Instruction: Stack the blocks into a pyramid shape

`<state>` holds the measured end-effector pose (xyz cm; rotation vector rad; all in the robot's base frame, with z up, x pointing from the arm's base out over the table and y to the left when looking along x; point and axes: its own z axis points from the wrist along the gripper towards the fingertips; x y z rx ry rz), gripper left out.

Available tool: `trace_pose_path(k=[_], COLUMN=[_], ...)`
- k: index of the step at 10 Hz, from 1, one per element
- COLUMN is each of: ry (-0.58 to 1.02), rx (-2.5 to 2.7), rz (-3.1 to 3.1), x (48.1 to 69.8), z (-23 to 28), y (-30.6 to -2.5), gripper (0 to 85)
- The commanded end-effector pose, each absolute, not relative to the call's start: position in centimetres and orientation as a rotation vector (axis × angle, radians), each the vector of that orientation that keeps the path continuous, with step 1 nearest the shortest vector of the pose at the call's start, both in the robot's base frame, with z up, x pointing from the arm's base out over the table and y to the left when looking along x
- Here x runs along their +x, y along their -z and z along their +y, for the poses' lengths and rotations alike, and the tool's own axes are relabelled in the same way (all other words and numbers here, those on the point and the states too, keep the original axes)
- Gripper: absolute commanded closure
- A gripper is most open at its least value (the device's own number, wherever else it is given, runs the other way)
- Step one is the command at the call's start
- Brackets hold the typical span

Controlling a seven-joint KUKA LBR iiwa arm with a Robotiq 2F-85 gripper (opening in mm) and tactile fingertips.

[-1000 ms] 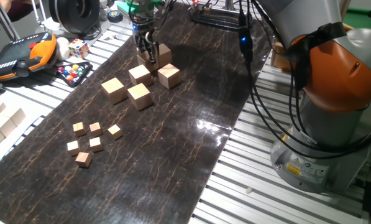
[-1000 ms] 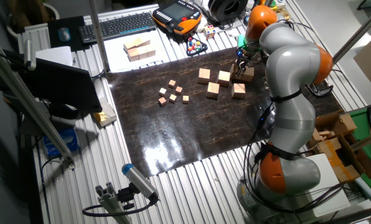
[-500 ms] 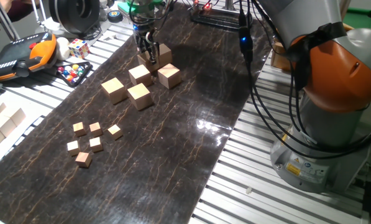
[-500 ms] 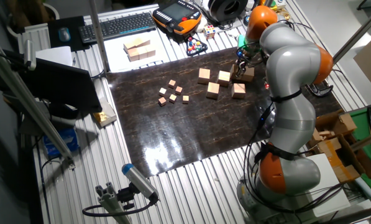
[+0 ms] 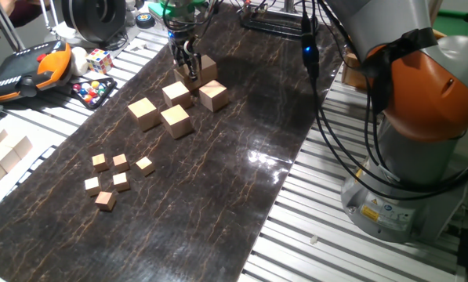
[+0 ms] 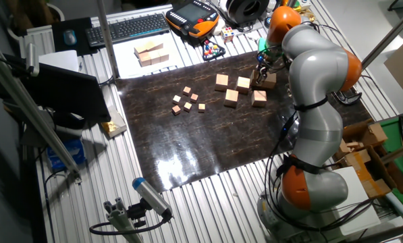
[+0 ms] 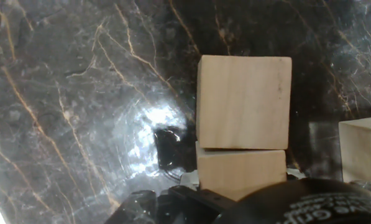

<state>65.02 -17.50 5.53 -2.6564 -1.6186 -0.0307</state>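
Claw (image 5: 188, 69) grips 1 block (image 5: 204, 67); 4 blocks (image 5: 175, 119) crowd just beside it.

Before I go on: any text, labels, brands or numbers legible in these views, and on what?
Nothing can be read with confidence.
Yellow sticker on the robot base: print too small to read.
Raised lettering on the black housing at the bottom of the hand view: cut off and blurred.
Blocks: plain wood, with no markings visible.
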Motion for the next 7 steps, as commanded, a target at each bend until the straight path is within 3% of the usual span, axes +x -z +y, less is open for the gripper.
trace_pose_path(k=[1, 5, 7], ry=[0.03, 0.025, 0.021], rx=[-2.658, -2.636, -2.634], rz=[-1.622, -1.64, -1.647], x=[65.02, 64.98, 64.99], z=[-17.51, -17.51, -17.49], y=[-5.52, -5.4, -5.39], gripper=[84.0, 84.0, 70.0])
